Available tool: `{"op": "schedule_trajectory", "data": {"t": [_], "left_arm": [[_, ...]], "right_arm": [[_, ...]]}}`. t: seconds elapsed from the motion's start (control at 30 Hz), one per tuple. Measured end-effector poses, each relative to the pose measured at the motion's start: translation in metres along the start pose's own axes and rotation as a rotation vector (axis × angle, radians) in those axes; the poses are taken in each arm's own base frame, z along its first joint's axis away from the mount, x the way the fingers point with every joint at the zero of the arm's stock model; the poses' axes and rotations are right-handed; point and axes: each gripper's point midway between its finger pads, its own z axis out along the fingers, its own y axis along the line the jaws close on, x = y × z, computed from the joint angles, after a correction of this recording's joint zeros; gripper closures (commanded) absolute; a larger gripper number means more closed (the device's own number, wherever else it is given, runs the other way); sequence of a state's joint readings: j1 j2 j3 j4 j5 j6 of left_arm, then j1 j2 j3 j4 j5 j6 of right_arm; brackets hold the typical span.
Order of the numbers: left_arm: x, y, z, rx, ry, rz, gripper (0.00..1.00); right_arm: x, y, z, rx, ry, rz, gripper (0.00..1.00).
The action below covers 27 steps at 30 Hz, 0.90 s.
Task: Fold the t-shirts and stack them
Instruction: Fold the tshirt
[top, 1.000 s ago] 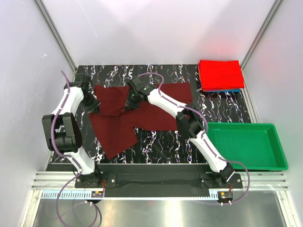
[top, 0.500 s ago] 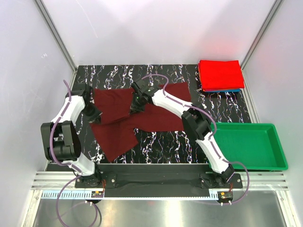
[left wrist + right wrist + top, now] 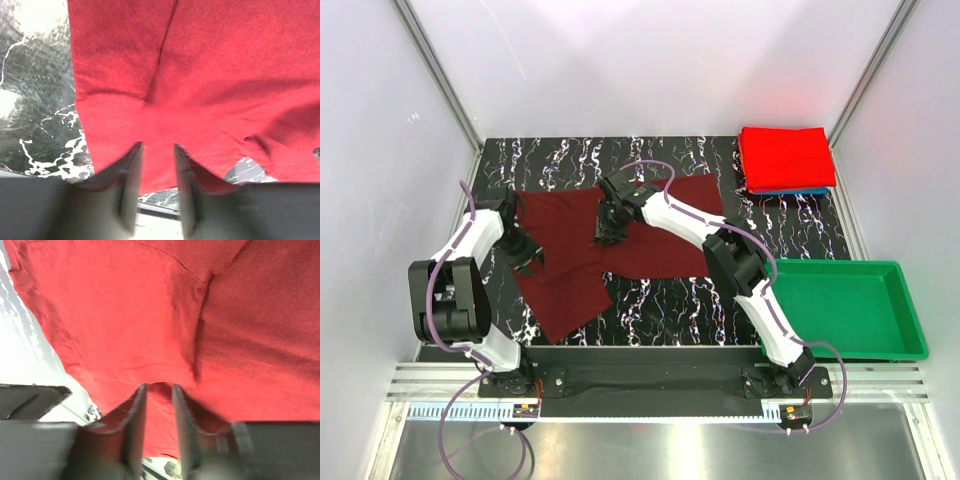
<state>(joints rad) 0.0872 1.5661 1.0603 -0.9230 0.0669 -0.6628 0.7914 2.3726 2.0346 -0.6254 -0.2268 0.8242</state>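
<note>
White walls [image 3: 620, 60] on three sides, black marbled surface [image 3: 660, 310] below. Maroon t-shirt [image 3: 565, 290] lies on the left-centre of the surface. It is flat but not squared: one flap runs toward the near-left, and the wider body stretches right under the right arm. Red t-shirt [image 3: 785, 155] is folded at the far-right corner on top of a blue t-shirt [image 3: 800, 191], which shows only as a thin edge. Green tray [image 3: 840, 305] sits at near right, well apart from the maroon cloth.

Left gripper [image 3: 156, 146] is low over the maroon shirt's left edge. Its jaws are parted a little, and cloth is visible through the gap. Right gripper [image 3: 158, 386] is over the shirt's middle by a crease, jaws likewise slightly spread. Neither looks clamped on fabric; I cannot tell whether a fingertip touches the cloth.

Handling, as a judgement: the cloth is thin, soft and light, with no stiffness, so it will drape and drag. It may also slide on the smooth surface. Best holds are the hem corners or a sleeve edge, pinching one layer at the rim. Both grippers should lift together so the fold line stays straight. A grab in the middle would likely bunch it up.
</note>
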Motion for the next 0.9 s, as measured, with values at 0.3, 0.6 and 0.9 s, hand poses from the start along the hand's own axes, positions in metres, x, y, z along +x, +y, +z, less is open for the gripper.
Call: {"op": "schedule_trajectory", "data": {"t": [0.3, 0.6, 0.9], "left_arm": [[-0.102, -0.045, -0.037, 0.034, -0.240, 0.009, 0.54], [-0.237, -0.072, -0.006, -0.006, -0.407, 0.033, 0.57], [-0.253, -0.078, 0.022, 0.082, -0.360, 0.098, 0.59]], "right_arm": [[-0.049, -0.044, -0.030, 0.049, -0.045, 0.004, 0.70], [-0.152, -0.150, -0.080, 0.153, -0.202, 0.115, 0.81], [-0.180, -0.175, -0.063, 0.195, -0.229, 0.083, 0.82]]}}
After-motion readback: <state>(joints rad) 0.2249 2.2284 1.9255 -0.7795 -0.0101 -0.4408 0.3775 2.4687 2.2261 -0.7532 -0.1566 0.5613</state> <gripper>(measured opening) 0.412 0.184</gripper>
